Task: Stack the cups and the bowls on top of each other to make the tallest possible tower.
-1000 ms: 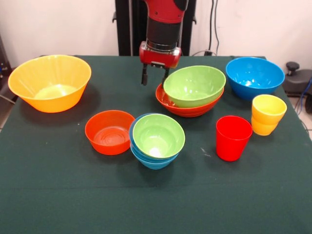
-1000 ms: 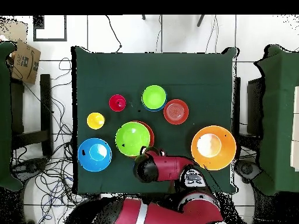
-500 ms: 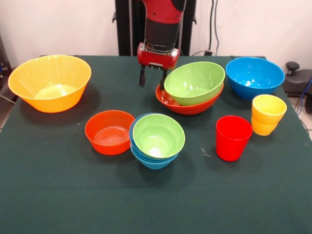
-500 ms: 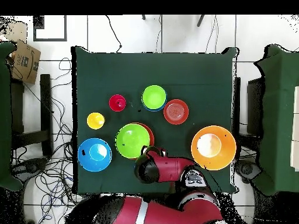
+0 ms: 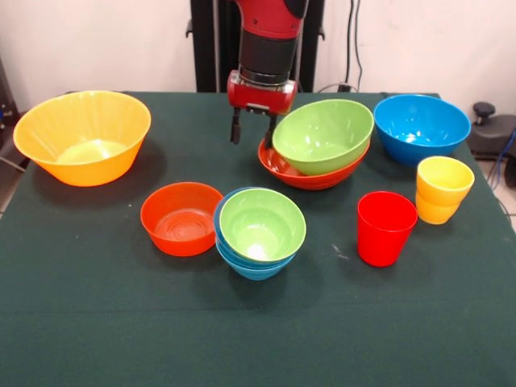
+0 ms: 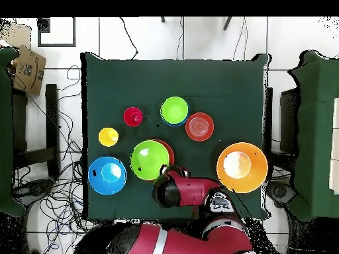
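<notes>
Front view: the red arm's gripper (image 5: 252,131) hangs with its fingers parted around the rim of a wide red-orange bowl (image 5: 300,172), in which a large green bowl sits tilted, its mouth tipped up toward 11 o'clock. At 3 o'clock of that pair stands a blue bowl (image 5: 421,127); at 9 o'clock, well apart, an orange-yellow bowl (image 5: 82,136). Nearer the camera a small green bowl (image 5: 262,225) nests in a blue one (image 5: 246,266) (mouth up), touching a small red-orange bowl (image 5: 181,218). The red cup (image 5: 385,228) and yellow cup (image 5: 443,189) stand upright, long axes vertical, on the green table (image 5: 121,322).
</notes>
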You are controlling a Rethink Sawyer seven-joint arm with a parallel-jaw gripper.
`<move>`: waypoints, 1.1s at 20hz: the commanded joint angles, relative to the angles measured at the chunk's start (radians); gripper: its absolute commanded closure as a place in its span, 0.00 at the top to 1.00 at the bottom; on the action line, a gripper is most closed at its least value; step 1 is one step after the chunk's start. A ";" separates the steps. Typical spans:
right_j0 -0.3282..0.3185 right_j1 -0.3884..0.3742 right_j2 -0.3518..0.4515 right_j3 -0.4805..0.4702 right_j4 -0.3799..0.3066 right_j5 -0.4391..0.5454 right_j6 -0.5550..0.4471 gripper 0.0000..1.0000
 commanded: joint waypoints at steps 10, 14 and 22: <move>0.048 -0.031 0.122 -0.014 0.106 0.088 0.150 1.00; 0.060 -0.045 0.132 -0.006 0.131 0.092 0.156 1.00; 0.068 -0.008 0.129 -0.014 0.151 0.049 0.153 1.00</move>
